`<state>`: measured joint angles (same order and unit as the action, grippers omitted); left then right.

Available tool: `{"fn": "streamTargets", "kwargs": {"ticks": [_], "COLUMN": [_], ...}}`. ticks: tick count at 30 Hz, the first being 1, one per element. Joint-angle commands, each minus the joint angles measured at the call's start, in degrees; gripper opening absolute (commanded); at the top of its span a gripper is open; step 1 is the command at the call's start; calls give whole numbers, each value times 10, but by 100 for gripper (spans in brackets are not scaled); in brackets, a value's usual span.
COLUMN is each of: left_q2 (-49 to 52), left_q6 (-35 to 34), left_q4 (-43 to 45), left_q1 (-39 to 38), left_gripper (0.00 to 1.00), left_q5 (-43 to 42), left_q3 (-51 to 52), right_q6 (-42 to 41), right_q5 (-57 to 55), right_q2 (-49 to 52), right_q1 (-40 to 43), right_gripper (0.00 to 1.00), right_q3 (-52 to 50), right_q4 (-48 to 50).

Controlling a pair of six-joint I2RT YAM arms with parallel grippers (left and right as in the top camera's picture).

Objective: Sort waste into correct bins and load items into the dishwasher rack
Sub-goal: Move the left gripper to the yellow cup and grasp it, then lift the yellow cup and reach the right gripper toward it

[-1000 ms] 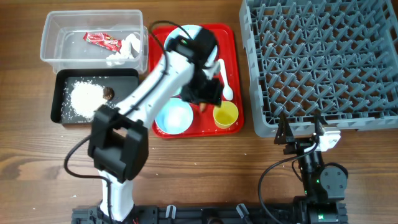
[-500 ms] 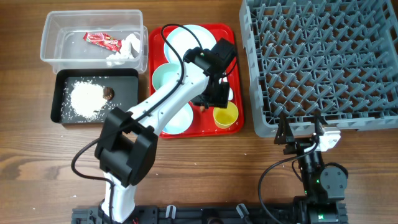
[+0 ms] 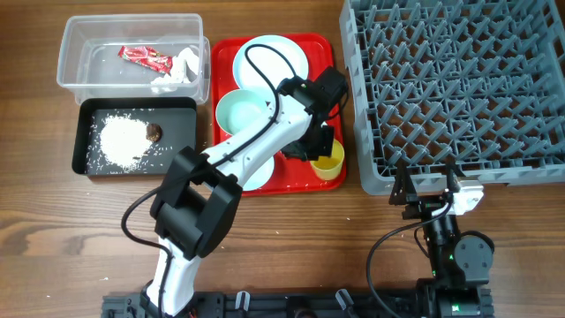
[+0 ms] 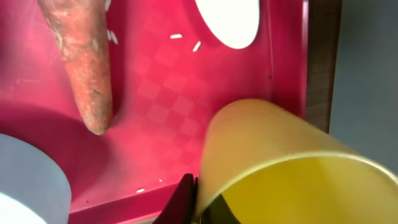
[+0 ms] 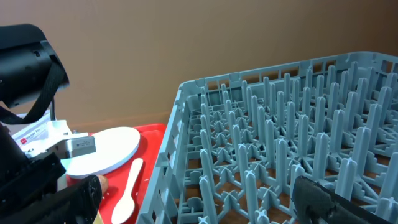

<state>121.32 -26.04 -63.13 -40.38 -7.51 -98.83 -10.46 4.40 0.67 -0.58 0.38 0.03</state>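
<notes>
My left gripper (image 3: 323,148) reaches over the red serving tray (image 3: 333,49) and is shut on the rim of the yellow cup (image 3: 330,163). In the left wrist view the cup (image 4: 280,168) fills the lower right, its wall pinched between the dark fingers (image 4: 184,200). The orange carrot (image 4: 84,62) lies on the tray to the upper left and the white spoon (image 4: 227,22) at the top. A white plate and a pale blue bowl (image 3: 242,110) sit on the tray. My right gripper (image 3: 426,190) stands open in front of the grey dishwasher rack (image 3: 459,88).
The clear tub (image 3: 79,35) holds a red sauce packet (image 3: 146,57) and white tissue (image 3: 177,71). The black tray (image 3: 181,110) holds rice (image 3: 119,137) and a brown lump (image 3: 154,132). A second bowl (image 3: 256,172) lies partly under my left arm.
My left gripper swung right across the red tray to the yellow cup and shut on its rim. The right arm has not moved.
</notes>
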Motion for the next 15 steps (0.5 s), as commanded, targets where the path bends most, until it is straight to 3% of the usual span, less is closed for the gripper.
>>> {"fn": "streamTargets", "kwargs": {"ticks": [1,7,15], "left_q2": [3,-21,-89], "left_q6": [-1,9,46], "left_q4": [-4,-36,-24], "left_q1": [7,38,149], "left_gripper": [4,4,4], "left_q5": [-18,-94,-314], "left_q3": [2,-2,-2], "right_q6": [-5,-4,-21], "right_q5": [-7,-7,-6], "right_q2": [-4,-4,-4], "right_q1": [1,1,1], "right_gripper": [100,100,100], "right_q3": [-1,-1,-1], "right_q4": [2,2,19]}}
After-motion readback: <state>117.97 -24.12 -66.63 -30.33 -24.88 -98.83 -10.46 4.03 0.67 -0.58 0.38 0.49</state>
